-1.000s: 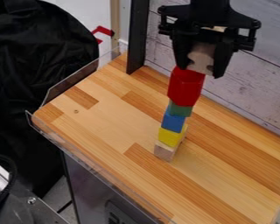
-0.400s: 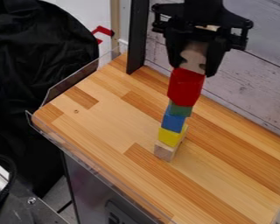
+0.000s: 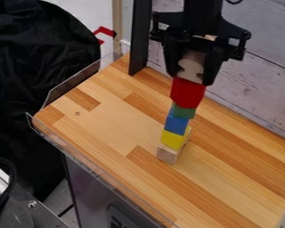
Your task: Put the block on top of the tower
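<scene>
Block (image 3: 191, 67) of pale wood, in the gripper (image 3: 191, 77), at the upper end of the tower (image 3: 176, 125). The black fingers are parted only as far as the block is wide, one at its left side and one at its right, and have hold of it. From where I stand, its lower edge meets the red piece (image 3: 188, 92); whether the two touch, I cannot tell.

Below the red piece, in order: green piece (image 3: 183, 111), yellow piece (image 3: 173, 140) under the blue one, and a plain wooden piece (image 3: 167, 154) at the foot. Their edges do not line up exactly. The foot stands on the striped wooden tabletop (image 3: 91, 129).

Farther out: a black post (image 3: 139, 40) at the far edge, a pale plank wall (image 3: 258, 84) at far right, a clear rim (image 3: 73, 82) along the far left edge, and black cloth (image 3: 43, 58) beyond it.
</scene>
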